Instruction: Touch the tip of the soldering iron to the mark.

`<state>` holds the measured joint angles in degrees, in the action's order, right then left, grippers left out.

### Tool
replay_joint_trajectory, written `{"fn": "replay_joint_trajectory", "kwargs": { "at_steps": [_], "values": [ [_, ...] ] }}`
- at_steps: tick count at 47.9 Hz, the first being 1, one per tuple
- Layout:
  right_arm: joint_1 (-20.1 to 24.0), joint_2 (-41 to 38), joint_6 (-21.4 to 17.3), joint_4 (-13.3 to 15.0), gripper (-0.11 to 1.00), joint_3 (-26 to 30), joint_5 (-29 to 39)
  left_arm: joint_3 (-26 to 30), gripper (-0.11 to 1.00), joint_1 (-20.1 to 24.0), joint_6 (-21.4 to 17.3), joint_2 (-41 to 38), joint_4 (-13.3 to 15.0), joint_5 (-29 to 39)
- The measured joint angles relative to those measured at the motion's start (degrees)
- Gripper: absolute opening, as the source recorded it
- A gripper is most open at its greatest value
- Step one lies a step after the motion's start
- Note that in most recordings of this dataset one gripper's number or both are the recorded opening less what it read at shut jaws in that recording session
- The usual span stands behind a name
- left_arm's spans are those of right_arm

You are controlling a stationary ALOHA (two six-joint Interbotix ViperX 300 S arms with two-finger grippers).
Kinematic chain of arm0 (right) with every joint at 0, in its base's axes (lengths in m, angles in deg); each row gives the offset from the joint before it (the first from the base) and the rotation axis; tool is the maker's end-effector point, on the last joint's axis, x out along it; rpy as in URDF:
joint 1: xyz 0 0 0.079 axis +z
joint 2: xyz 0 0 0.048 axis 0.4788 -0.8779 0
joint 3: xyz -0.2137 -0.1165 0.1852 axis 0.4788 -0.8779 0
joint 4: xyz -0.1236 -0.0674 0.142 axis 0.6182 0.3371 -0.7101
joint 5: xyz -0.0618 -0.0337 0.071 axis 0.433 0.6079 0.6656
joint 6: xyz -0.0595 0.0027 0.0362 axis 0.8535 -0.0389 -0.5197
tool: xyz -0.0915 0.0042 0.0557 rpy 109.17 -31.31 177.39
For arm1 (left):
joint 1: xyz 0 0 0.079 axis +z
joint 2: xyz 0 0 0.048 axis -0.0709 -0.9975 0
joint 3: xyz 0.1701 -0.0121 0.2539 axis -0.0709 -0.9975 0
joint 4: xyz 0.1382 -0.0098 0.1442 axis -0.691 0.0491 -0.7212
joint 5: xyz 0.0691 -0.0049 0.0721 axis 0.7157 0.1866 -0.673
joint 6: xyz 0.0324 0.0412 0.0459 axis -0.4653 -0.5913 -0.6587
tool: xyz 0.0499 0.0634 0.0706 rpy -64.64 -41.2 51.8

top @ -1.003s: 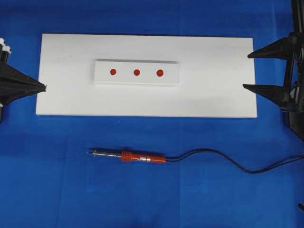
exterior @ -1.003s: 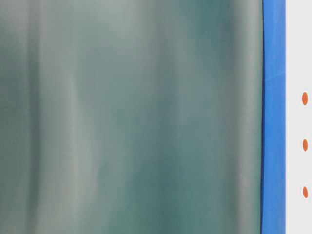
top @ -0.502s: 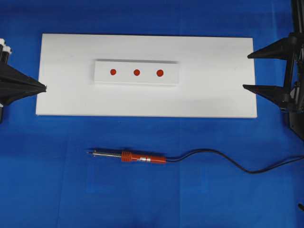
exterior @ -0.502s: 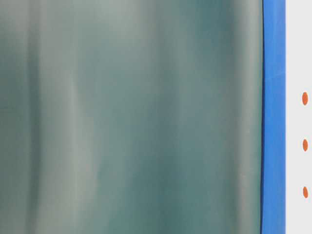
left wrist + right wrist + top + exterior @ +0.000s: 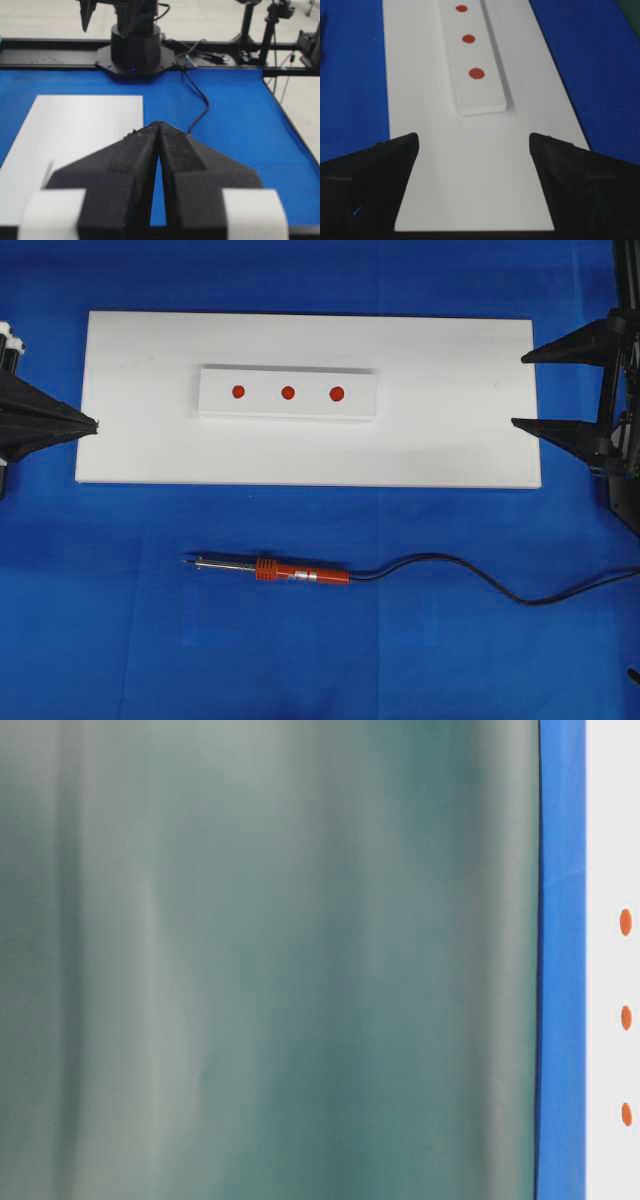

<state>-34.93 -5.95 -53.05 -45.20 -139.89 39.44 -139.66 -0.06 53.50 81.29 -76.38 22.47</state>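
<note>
The slim red-orange-handled soldering iron (image 5: 290, 571) is left ungrasped on the blue cloth (image 5: 100, 620), clear of the red-dotted white board (image 5: 450, 430), while the left gripper (image 5: 92, 424) is clenched empty and the right gripper (image 5: 522, 390) is spread wide.

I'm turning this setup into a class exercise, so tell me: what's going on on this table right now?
Nothing is being handled yet. The orange-handled soldering iron with a thin metal tip lies on the blue table cover, below the large white board. On that board sits a small white strip with three red dots. The left tool is shut at the board's left edge; the right tool stands open at its right edge.
</note>
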Motion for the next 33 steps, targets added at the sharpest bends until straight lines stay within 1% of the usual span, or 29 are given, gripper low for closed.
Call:
{"fn": "replay_joint_trajectory", "kwargs": {
  "at_steps": [33],
  "values": [
    [0.1,0.1,0.1,-0.1,0.83,0.0,0.0,0.0,0.0,0.0,-0.4,-0.1,-0.1,0.0]
  ]
}}
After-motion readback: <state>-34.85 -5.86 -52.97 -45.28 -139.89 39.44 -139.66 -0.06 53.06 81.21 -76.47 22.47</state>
